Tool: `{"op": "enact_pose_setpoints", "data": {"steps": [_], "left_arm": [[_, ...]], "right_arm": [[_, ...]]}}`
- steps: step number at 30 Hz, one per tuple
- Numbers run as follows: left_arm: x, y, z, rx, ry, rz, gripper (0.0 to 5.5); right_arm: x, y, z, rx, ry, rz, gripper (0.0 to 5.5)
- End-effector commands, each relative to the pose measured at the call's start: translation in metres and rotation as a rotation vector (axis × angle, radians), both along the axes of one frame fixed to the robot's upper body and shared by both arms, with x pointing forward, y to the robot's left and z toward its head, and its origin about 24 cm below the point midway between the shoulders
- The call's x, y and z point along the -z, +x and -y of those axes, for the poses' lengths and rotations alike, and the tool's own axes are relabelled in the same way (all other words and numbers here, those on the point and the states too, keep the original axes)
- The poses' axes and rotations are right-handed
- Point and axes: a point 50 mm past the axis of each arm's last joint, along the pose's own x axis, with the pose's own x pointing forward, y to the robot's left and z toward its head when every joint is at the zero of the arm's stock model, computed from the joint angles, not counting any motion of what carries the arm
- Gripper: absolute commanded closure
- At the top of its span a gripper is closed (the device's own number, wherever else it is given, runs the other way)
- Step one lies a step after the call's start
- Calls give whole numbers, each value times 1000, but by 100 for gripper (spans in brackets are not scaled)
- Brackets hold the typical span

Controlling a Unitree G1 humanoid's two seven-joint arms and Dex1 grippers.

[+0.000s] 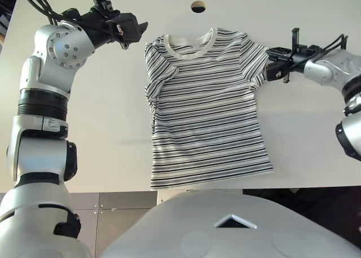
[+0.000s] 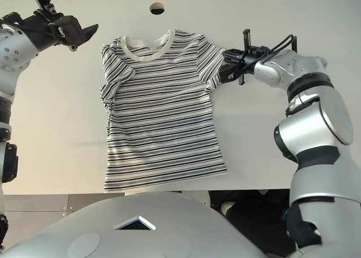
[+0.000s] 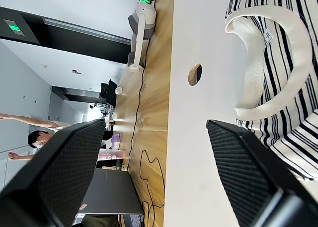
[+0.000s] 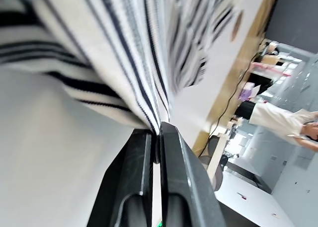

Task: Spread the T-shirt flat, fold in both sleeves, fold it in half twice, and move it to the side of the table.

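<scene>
The right gripper [image 4: 156,131] clamps the T-shirt [image 1: 206,111] by its sleeve; the left gripper [image 1: 133,33] gapes wide, empty.

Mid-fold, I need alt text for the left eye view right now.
A striped T-shirt lies spread on the white table, collar away from the robot. The right end effector pinches its sleeve on the robot's right; the left end effector is open beside the other shoulder.

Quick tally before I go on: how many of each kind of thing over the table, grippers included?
T-shirt: 1
Grippers: 2 (left gripper open, right gripper shut on the T-shirt)
Hole: 1
Total: 4
</scene>
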Motion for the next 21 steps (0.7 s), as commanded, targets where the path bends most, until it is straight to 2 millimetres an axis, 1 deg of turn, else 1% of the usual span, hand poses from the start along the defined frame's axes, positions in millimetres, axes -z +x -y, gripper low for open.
{"op": "enact_pose_setpoints", "data": {"steps": [1, 7, 11, 15, 21], "left_arm": [[4, 0, -2, -14, 10, -5, 170], [6, -1, -2, -14, 11, -10, 170], [6, -1, -1, -12, 10, -9, 170], [7, -2, -1, -15, 8, -10, 170], [8, -4, -2, -21, 10, -12, 170]], "right_arm": [[-15, 6, -9, -49, 24, 24, 536], [-25, 10, -26, -119, 59, 42, 536], [-29, 11, -34, -187, 31, 59, 536], [-42, 16, -41, -185, 76, 76, 536], [-49, 20, -54, -214, 88, 103, 536]]}}
